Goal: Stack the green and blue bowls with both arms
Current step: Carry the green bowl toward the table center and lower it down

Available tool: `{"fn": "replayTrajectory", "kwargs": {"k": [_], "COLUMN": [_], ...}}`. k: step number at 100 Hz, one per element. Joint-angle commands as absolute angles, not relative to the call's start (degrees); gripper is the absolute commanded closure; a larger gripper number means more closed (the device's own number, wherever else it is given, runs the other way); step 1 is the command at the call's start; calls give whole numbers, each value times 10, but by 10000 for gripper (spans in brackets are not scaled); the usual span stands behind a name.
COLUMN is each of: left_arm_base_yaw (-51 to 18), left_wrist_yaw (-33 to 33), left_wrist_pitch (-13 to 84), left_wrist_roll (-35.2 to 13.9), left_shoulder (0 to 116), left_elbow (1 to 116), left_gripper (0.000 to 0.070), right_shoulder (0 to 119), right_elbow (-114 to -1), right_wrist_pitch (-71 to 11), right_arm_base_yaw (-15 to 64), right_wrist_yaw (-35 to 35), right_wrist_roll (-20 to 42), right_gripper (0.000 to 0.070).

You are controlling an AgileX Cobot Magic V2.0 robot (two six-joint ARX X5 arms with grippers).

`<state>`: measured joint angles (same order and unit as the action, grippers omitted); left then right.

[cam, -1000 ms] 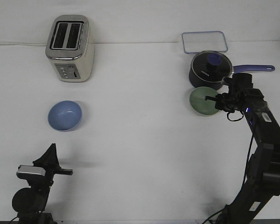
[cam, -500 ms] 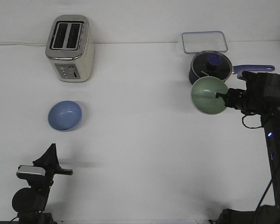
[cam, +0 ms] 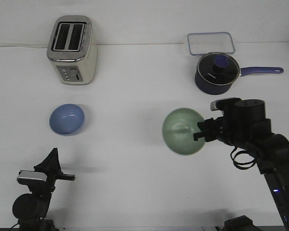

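The green bowl (cam: 183, 131) is clamped by its rim in the right gripper (cam: 200, 133), held tilted for stacking into the blue bowl (cam: 67, 119), while the left gripper (cam: 62, 177) is seen with closed, empty jaws.

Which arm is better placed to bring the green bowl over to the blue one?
The right: its end effector already grips the green bowl by the rim, while the left end effector sits low near the blue bowl.

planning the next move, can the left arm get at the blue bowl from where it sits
Probably yes. The blue bowl sits alone on the table just ahead of the left hand, with nothing between them; the toaster stands farther back.
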<state>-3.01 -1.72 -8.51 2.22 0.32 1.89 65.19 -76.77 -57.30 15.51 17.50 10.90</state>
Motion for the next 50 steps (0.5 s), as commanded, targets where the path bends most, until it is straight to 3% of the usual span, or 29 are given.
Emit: {"fn": "replayTrajectory", "kwargs": {"k": [1,23,50], "left_arm_base_yaw": [-30,-30,-30], "left_wrist_yaw": [-18,-18,-18], "left_wrist_pitch": [-91,-91,-91], "left_wrist_roll": [21,21,21], "left_shoulder": [3,3,3], "left_elbow": [8,8,8], "left_gripper": [686,686,686], "right_shoulder": [661,682,775], "right_elbow": [-758,-661,-597], "right_wrist_pitch": [-568,-487,-408], "right_arm_base_yaw": [194,292,329], "right_wrist_yaw": [155,135,136], "right_wrist_roll": [133,173,182], "right_gripper": [700,700,700]}}
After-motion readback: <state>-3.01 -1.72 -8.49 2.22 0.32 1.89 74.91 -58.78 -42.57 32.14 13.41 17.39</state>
